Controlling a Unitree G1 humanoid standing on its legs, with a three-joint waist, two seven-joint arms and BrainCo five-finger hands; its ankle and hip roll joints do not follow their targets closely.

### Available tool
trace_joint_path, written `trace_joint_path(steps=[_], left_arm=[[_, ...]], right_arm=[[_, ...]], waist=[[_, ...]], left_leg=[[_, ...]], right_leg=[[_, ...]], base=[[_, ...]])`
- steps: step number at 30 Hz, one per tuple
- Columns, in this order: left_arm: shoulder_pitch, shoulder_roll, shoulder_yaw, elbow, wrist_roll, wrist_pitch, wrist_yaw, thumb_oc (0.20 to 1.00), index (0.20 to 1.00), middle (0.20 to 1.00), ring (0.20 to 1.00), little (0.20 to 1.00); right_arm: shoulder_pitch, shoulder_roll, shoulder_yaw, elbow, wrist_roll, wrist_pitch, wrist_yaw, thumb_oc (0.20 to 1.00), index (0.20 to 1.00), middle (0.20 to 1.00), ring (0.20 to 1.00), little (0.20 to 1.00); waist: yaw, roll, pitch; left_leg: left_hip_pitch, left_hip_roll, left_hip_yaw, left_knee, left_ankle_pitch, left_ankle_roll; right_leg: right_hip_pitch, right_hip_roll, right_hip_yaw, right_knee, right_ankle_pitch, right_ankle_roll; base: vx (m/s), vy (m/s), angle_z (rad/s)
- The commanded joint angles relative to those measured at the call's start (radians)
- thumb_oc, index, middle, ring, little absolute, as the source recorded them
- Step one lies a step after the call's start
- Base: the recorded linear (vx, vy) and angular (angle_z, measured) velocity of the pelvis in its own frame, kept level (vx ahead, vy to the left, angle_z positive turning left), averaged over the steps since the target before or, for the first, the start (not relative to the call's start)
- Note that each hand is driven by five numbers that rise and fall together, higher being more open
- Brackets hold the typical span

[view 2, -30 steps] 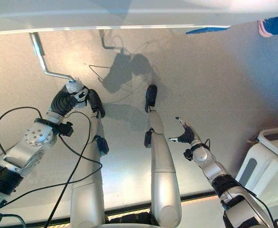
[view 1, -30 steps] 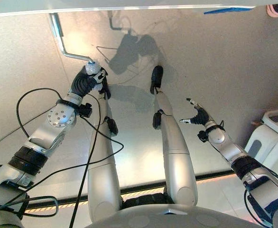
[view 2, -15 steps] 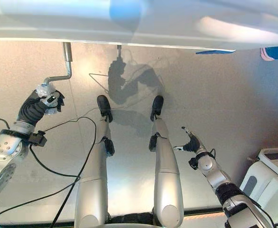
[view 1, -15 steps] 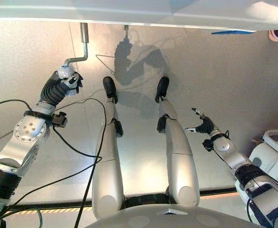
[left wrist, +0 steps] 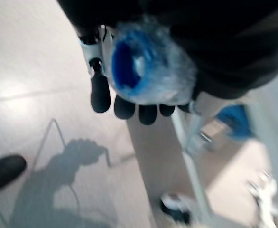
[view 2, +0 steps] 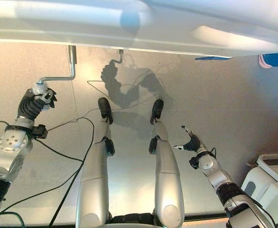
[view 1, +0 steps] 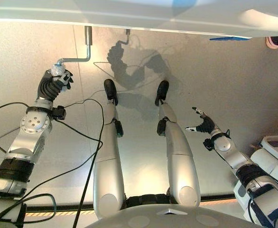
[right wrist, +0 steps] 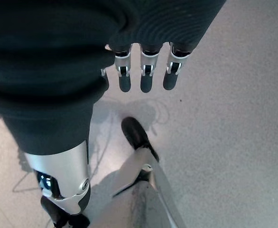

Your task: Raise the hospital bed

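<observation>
crank [view 1: 77,58] is what i'm working: a bent steel rod dropping from under the edge of the hospital bed [view 1: 139,12], then turning sideways toward my left hand [view 1: 53,83]. i judge it stiff and unforgiving, likely heavy to turn under the bed's load, and bare metal would slip. the place to take hold is its end grip [left wrist: 151,64], wrapped in something pale and crinkly with blue showing through, which sits inside the left hand. in the left wrist view the fingers [left wrist: 101,95] are curled round that wrap, so the hand is clenched on it. the left arm reaches up and forward, wrist bent toward the bed. my right hand [view 1: 203,126] hangs low and off to the side over the floor [view 1: 224,80], well apart from the crank, fingers relaxed and spread, holding nothing.
</observation>
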Motion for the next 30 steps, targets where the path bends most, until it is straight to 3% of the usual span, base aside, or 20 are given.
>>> trace_joint_path(steps=[1, 4, 14, 21, 30], left_arm=[[-0.109, 0.08, 0.027, 0.108, 0.048, -0.028, 0.078, 0.2, 0.2, 0.2, 0.2, 0.2], [-0.253, 0.065, -0.045, 0.247, 0.057, -0.001, 0.095, 0.2, 0.2, 0.2, 0.2, 0.2], [-0.474, 0.023, -0.208, 0.464, 0.148, 0.059, 0.101, 0.2, 0.2, 0.2, 0.2, 0.2], [-0.506, -0.025, -0.261, 0.468, 0.176, 0.071, 0.095, 0.2, 0.2, 0.2, 0.2, 0.2], [-0.538, -0.135, -0.374, 0.293, 0.192, 0.053, 0.069, 0.2, 0.2, 0.2, 0.2, 0.2]], right_arm=[[-0.003, 0.01, 0.042, -0.029, 0.018, -0.009, 0.001, 1.0, 1.0, 1.0, 1.0, 1.0], [-0.02, 0.029, 0.074, -0.032, 0.035, -0.01, -0.002, 1.0, 1.0, 1.0, 1.0, 1.0], [-0.057, 0.041, 0.131, -0.053, 0.065, -0.015, -0.011, 1.0, 1.0, 1.0, 1.0, 1.0], [-0.074, 0.042, 0.147, -0.056, 0.064, -0.01, -0.014, 1.0, 1.0, 1.0, 1.0, 1.0], [-0.112, 0.031, 0.159, -0.031, 0.054, 0.007, -0.03, 1.0, 1.0, 1.0, 1.0, 1.0]], waist=[[-0.046, -0.091, -0.016], [-0.073, -0.125, -0.016], [-0.114, -0.152, -0.016], [-0.122, -0.15, -0.016], [-0.144, -0.132, -0.016]], left_leg=[[-0.033, -0.068, 0.055, 0.175, -0.198, 0.042], [-0.057, -0.059, 0.049, 0.2, -0.209, 0.047], [-0.1, -0.045, 0.059, 0.233, -0.22, 0.054], [-0.112, -0.042, 0.068, 0.231, -0.212, 0.053], [-0.106, -0.042, 0.085, 0.189, -0.172, 0.041]], right_leg=[[0.024, -0.046, 0.014, -0.05, 0.041, 0.155], [0.01, -0.04, 0.017, -0.052, 0.044, 0.153], [-0.053, -0.032, 0.042, -0.039, 0.046, 0.143], [-0.078, -0.026, 0.055, -0.036, 0.049, 0.134], [-0.105, -0.014, 0.076, -0.035, 0.063, 0.128]], base=[[0.0, 0.0, 0.0], [0.0, 0.0, 0.0], [0.0, 0.011, -0.07], [-0.02, -0.027, -0.06], [-0.03, -0.052, -0.02]])
